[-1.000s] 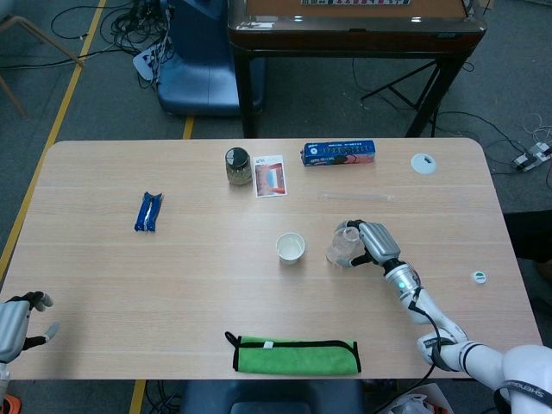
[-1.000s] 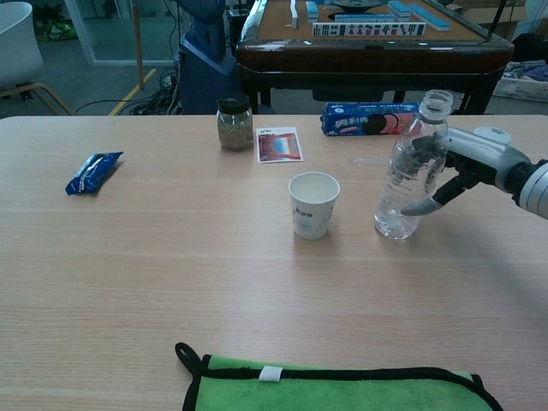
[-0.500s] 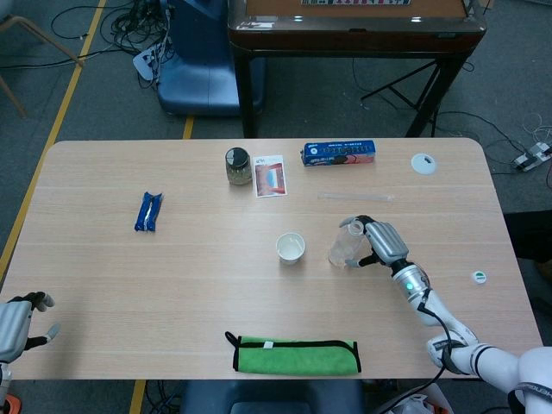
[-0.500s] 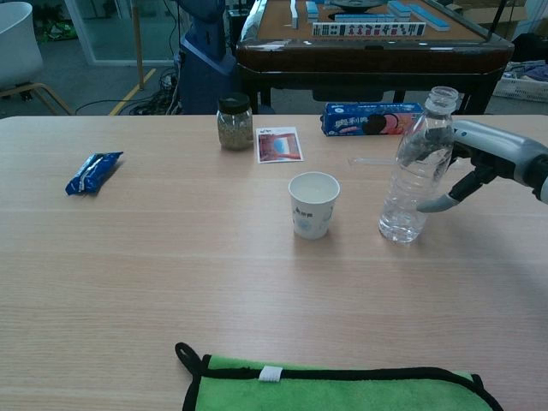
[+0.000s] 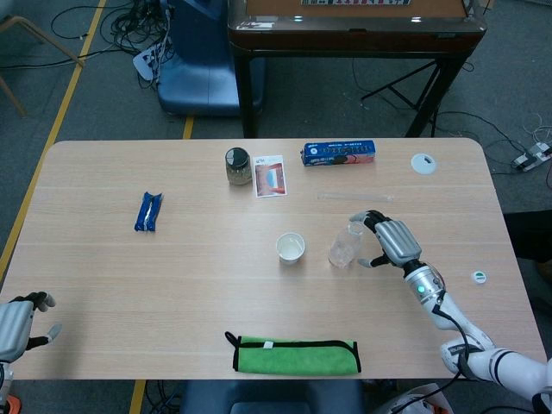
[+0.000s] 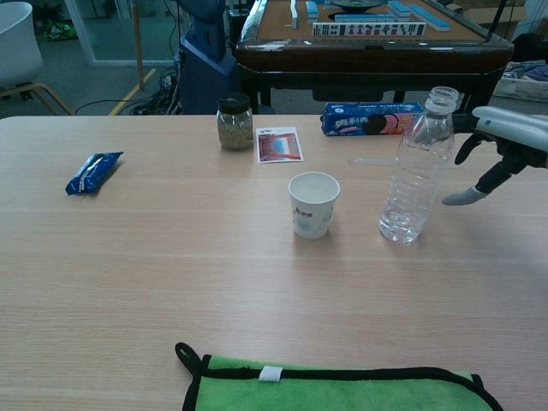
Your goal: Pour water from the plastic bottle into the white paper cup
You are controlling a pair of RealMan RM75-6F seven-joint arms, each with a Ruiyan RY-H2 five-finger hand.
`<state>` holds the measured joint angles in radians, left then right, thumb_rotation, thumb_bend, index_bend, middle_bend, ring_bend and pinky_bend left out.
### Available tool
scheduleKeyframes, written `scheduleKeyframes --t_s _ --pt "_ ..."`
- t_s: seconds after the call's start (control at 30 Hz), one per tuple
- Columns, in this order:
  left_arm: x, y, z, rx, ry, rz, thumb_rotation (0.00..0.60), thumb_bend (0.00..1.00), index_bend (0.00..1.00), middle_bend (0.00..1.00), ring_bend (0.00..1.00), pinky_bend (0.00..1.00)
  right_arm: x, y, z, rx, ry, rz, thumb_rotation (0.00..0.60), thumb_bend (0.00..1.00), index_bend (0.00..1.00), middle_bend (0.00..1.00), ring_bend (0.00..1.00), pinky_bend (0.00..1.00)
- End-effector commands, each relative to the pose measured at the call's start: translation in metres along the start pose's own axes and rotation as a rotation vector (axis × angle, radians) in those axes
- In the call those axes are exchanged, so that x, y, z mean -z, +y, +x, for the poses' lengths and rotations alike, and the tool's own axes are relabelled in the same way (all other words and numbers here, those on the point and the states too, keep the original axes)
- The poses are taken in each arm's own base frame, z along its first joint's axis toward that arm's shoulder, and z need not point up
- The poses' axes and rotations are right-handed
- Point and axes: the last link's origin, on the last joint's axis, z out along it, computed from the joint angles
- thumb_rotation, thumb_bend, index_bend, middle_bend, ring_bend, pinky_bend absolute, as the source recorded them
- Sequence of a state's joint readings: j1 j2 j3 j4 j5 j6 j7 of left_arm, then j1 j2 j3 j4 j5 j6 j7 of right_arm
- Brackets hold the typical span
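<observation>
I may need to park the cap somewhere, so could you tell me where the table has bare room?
Bare wood lies between the blue packet and paper cup, and above the green cloth. It is crowded around the bottle and right hand.

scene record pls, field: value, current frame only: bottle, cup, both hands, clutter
bottle: plastic bottle upright on the table, uncapped, a little water at the bottom
cup: white paper cup upright, left of the bottle, apart from it
right hand: right hand open beside the bottle, not touching it
left hand: left hand at the near left table edge, holding nothing
clutter: glass jar, photo card, blue cookie box, blue snack packet, green cloth, white lid
</observation>
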<state>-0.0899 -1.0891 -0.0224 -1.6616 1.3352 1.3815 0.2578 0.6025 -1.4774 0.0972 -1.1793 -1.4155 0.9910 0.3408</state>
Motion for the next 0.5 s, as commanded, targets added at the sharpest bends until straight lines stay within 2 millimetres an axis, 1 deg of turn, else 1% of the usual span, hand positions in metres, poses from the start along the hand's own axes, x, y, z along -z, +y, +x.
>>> scheduleKeyframes --t_s 0.03,0.2,0.3,0.5 --pt "0.0 0.001 0.0 -0.001 0.002 -0.004 0.6 0.18 0.46 0.49 0.48 0.68 0.015 0.004 0.012 0.114 0.023 -0.021 0.6 0.0 0.23 0.21 0.13 0.32" --pt "0.0 0.004 0.0 -0.006 0.006 -0.014 0.6 0.18 0.46 0.49 0.48 0.68 0.035 0.006 0.024 0.243 0.043 -0.052 0.6 0.0 0.23 0.21 0.13 0.32" --pt "0.0 0.005 0.001 -0.006 0.012 -0.019 0.6 0.18 0.46 0.49 0.48 0.68 0.048 0.006 0.029 0.278 0.051 -0.067 0.6 0.0 0.23 0.21 0.13 0.32" --pt "0.0 0.008 0.003 -0.008 0.026 -0.029 0.6 0.18 0.46 0.49 0.48 0.68 0.082 0.008 0.04 0.327 0.077 -0.099 0.6 0.0 0.23 0.21 0.13 0.32"
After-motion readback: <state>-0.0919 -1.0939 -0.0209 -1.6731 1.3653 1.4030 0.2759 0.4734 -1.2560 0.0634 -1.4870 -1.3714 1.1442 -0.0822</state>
